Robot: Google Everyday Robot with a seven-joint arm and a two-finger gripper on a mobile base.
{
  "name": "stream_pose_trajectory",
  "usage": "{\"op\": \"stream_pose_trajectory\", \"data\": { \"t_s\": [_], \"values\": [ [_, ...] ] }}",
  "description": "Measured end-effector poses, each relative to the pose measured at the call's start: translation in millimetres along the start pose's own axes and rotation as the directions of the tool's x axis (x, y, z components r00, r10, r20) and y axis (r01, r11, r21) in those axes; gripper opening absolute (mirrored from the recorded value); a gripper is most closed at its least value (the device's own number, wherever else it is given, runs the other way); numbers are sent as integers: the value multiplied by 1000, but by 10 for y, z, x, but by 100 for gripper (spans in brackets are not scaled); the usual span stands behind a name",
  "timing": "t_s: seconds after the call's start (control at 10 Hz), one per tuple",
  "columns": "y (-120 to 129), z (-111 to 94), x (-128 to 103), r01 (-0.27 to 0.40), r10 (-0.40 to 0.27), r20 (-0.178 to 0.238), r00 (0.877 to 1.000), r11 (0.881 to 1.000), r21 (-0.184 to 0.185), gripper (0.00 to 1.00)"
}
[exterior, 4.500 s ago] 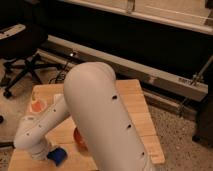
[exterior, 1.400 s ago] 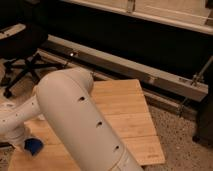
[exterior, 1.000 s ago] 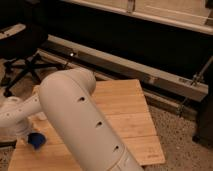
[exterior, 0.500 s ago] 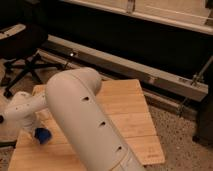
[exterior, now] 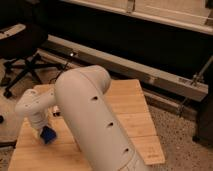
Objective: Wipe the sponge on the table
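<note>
The sponge [exterior: 48, 135] is a small bright blue block lying on the left part of the table [exterior: 131, 107], a low table with a tan plank top. My gripper [exterior: 45, 131] points down at the end of the white wrist and is shut on the sponge, pressing it against the tabletop. My thick white arm [exterior: 95, 122] runs from the lower middle of the view up and over to the left. It hides much of the table's centre.
A black office chair [exterior: 22, 55] stands on the speckled floor [exterior: 187, 142] beyond the table's left side. A long metal rail [exterior: 150, 75] runs along the dark wall behind the table. The table's right edge lies near the frame's middle right.
The gripper and sponge have slid across the tabletop, toward its far side. The arm has swung with them.
</note>
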Motion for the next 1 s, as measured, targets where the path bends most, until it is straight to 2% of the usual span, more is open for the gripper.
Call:
{"op": "stream_pose_trajectory", "data": {
  "t_s": [0.3, 0.6, 1.0],
  "values": [
    [-155, 5, 264, -44, 44, -18, 999, 999, 9, 17],
    [-315, -39, 647, -78, 80, -41, 996, 996, 35, 17],
    [-161, -33, 928, -71, 72, -59, 996, 997, 31, 17]
  ]
}}
